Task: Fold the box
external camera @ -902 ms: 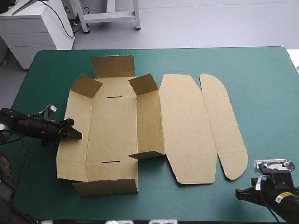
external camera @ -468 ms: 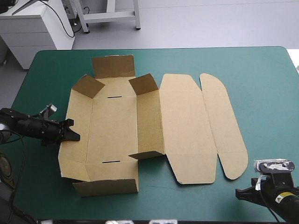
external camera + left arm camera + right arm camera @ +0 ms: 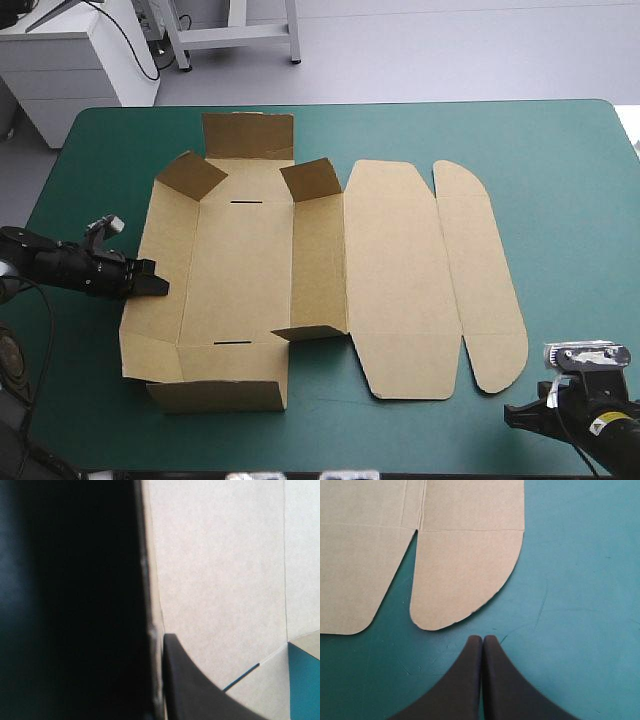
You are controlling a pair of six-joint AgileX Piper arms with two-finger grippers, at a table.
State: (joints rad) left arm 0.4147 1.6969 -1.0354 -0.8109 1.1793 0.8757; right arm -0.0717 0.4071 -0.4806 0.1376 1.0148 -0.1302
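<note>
While the right gripper [image 3: 482, 641] sits parked by the table's near right corner, fingers pressed together into one point, I have the left gripper [image 3: 155, 285] pinched on the box [image 3: 250, 270] at its left wall [image 3: 165, 235], roughly mid-length. Left wrist view: one black finger [image 3: 200, 695] on the inside face, board edge hard against it, the other side just a dark mass, so I read it as clamped on the sheet. Box lies left of centre on the teal-green cover [image 3: 580, 200], base flat, with a slot [image 3: 245, 202] toward its far end and another toward its near end. Far flap [image 3: 248, 135] stands up, near wall [image 3: 215, 395] is raised along the near side, and the right wall [image 3: 318, 260] is up with the tabs at both ends turned in. Lid panel [image 3: 400, 280] and rounded flap [image 3: 482, 280] lie flat to the right. Right gripper's tip is just short of the rounded flap's near end, apart from it, cover showing between. Room to move: a wide bare strip from the rounded flap to the table's right edge, a band along the far edge on the right, a thin one along the near edge. Left side has room too, with the left wall well in from the table's left edge.
</note>
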